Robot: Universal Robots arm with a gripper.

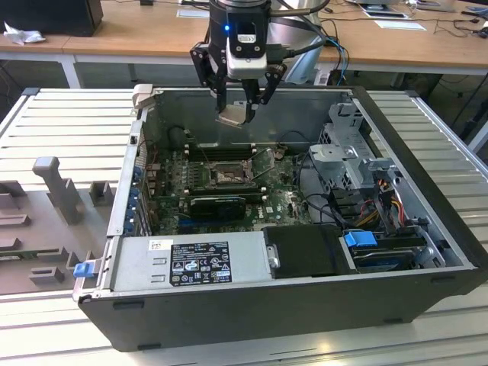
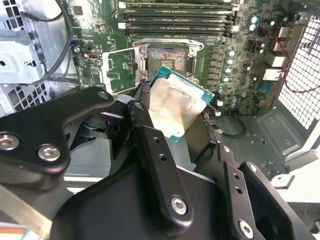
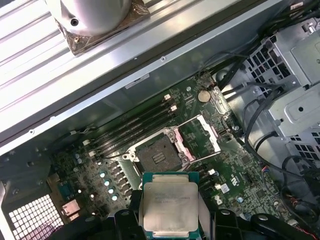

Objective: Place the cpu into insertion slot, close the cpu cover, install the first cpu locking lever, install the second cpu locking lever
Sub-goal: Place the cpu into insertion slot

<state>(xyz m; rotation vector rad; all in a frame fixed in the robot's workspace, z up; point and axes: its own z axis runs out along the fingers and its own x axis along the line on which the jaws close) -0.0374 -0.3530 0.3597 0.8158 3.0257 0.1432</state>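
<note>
"Silver-beige metal top, green rim: cpu, pinched on two opposite edges by pincer. Clenched on it, top face left bare."

"Handling?"

"Judged light, thin, stiff. Probably fragile on the underside, so edges only, as gripped now. Smooth metal; likely to slip or twist under a slack pinch."

"Position against pincer?"

"Sits between the fingertips, jutting out past them. Hangs tilted in the exterior view, over the open computer case, well above the motherboard."

"And the target?"

"Down below: insertion slot, well apart from cpu, dull contact field uncovered. Just beside it, cpu cover, swung up and standing open. Nothing seated yet; placing step under way, by the look of it."
</note>
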